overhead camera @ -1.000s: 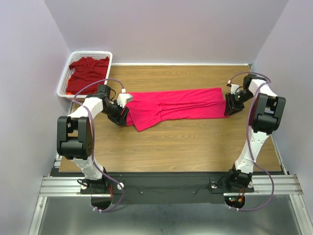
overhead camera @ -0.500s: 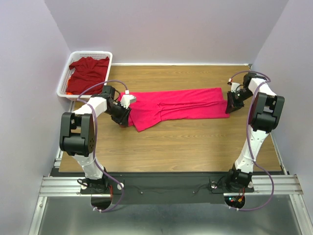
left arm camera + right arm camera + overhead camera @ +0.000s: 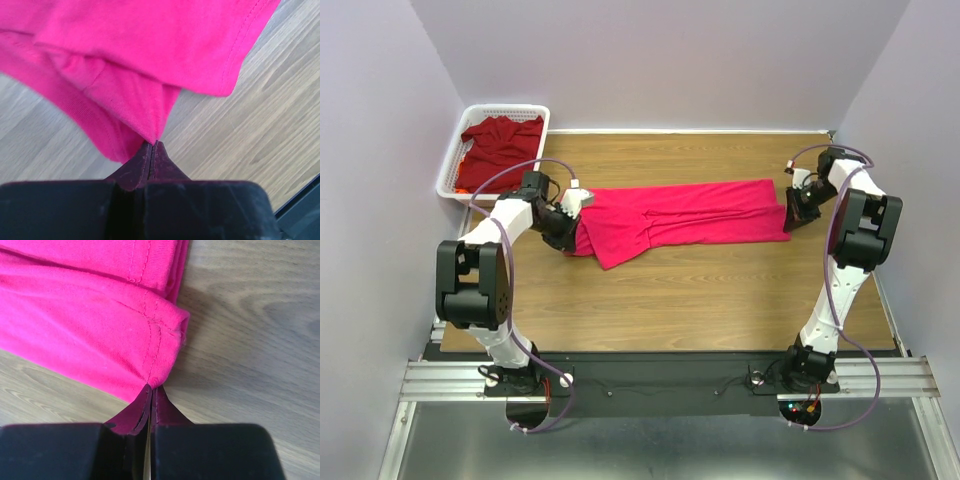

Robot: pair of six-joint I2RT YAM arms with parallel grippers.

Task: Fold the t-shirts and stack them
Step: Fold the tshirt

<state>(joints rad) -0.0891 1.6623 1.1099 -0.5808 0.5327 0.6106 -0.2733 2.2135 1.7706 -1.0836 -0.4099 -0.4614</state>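
Black jaws of left gripper (image 3: 152, 146) pressed together, pinching left-end fold of pinkish-red t-shirt (image 3: 680, 215). Same at right gripper (image 3: 151, 390), clamped on shirt's right-end corner. Shirt lies as long folded band across wooden table (image 3: 700, 290). Far-left corner: maroon t-shirt (image 3: 500, 140) crumpled in white basket (image 3: 448, 172).

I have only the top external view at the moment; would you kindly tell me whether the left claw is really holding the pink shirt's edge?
Observer: Yes. The left wrist view shows the left claw shut, with a fold of the pink t-shirt pinched at its very tips.
Operator: Thank you. And the right one?
Observer: The right claw is shut too, nipping the stitched hem corner.
Operator: Is that corner a single layer?
Observer: No. The right wrist view shows another folded layer with its own hem stitching lying just beyond it.
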